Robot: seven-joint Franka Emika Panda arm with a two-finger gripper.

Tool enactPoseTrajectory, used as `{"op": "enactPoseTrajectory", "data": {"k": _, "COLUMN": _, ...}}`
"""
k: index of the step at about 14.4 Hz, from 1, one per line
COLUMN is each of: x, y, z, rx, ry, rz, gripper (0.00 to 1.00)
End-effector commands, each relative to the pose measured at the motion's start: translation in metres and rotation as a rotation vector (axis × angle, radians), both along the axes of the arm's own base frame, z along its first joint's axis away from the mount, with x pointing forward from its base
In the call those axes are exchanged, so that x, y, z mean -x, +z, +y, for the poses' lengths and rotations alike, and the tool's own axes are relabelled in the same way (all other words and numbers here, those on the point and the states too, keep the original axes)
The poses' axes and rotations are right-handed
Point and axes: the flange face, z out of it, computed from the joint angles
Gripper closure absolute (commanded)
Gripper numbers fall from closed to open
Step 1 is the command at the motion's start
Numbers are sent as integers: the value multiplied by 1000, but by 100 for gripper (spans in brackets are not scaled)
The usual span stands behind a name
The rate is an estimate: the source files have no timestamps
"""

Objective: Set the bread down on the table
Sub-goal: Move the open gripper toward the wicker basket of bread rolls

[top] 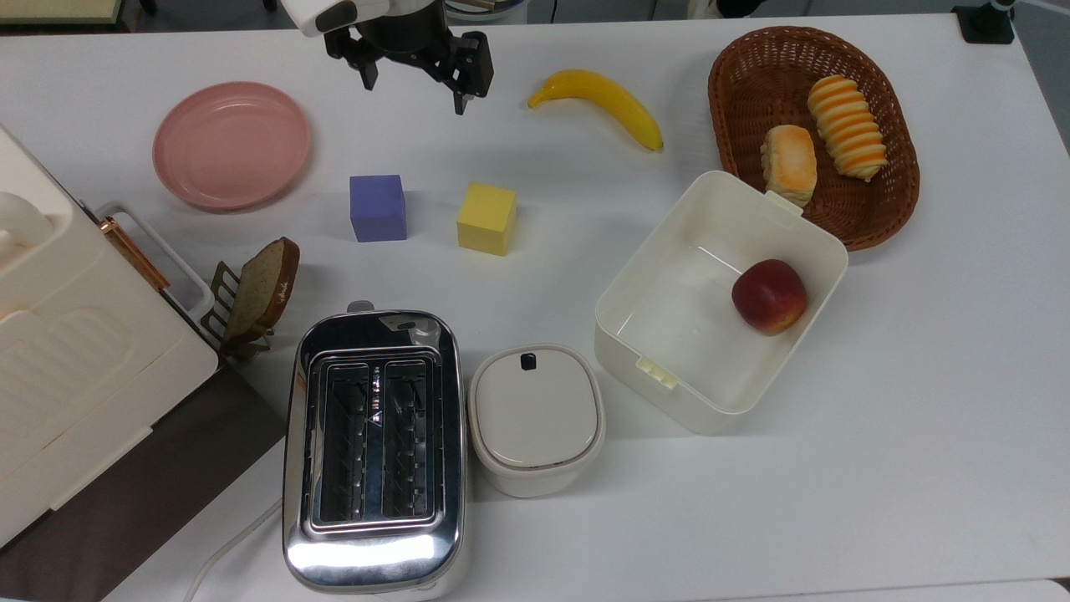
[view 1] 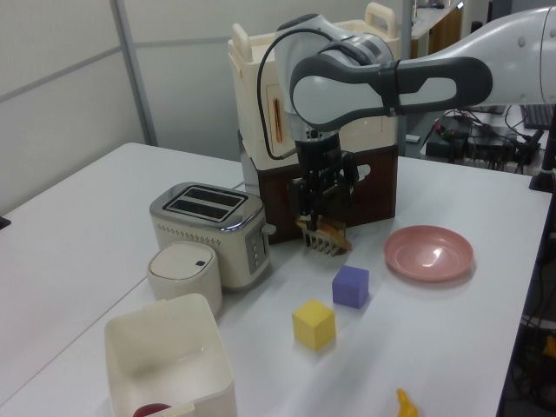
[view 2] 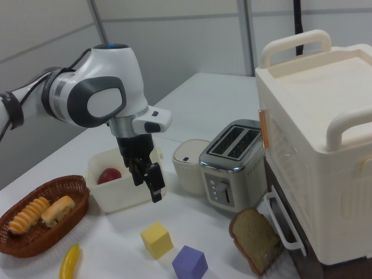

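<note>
The bread [top: 788,163], a small bun with a toasted golden top, lies in the brown wicker basket [top: 752,84] at the top view's upper right, beside a striped spiral roll [top: 846,127]. In the right view the bread [view 2: 57,210] is at the lower left, inside the basket [view 2: 35,241]. My gripper [top: 413,94] hangs open and empty above the white table [top: 919,418] near the top view's upper edge, far left of the basket. It is seen from the side [view 2: 146,185], and also above the purple cube [view 1: 317,221].
Between gripper and basket lies a banana [top: 598,102]. An open white box [top: 660,293] holding an apple [top: 769,295] stands just below the basket. Yellow cube [top: 486,218], purple cube [top: 378,207], pink plate [top: 231,144], toaster [top: 374,451], lidded pot [top: 536,418] and a bread slice [top: 263,288] fill the left half.
</note>
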Motion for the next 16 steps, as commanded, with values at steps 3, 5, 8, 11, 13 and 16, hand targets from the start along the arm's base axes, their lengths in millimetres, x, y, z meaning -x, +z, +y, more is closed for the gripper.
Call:
{"op": "enactPoseTrajectory", "data": {"k": 3, "x": -4, "y": -8, "z": -1, "rx": 9, "ry": 19, "rz": 3, "gripper": 0}}
{"op": "enactPoseTrajectory", "data": {"k": 5, "x": -7, "y": -15, "z": -1, "rx": 12, "ry": 24, "rz": 14, "gripper": 0}}
{"op": "enactPoseTrajectory", "data": {"k": 8, "x": -7, "y": -15, "z": -3, "rx": 7, "ry": 62, "rz": 16, "gripper": 0}}
{"op": "enactPoseTrajectory", "data": {"k": 11, "x": -7, "y": -15, "z": -13, "rx": 7, "ry": 47, "rz": 15, "gripper": 0}}
{"op": "enactPoseTrajectory", "data": {"k": 13, "x": -6, "y": -16, "z": -16, "rx": 5, "ry": 54, "rz": 18, "gripper": 0}}
{"op": "enactPoseTrajectory", "data": {"k": 16, "x": -6, "y": -16, "z": -21, "rx": 1, "ry": 60, "rz": 19, "gripper": 0}}
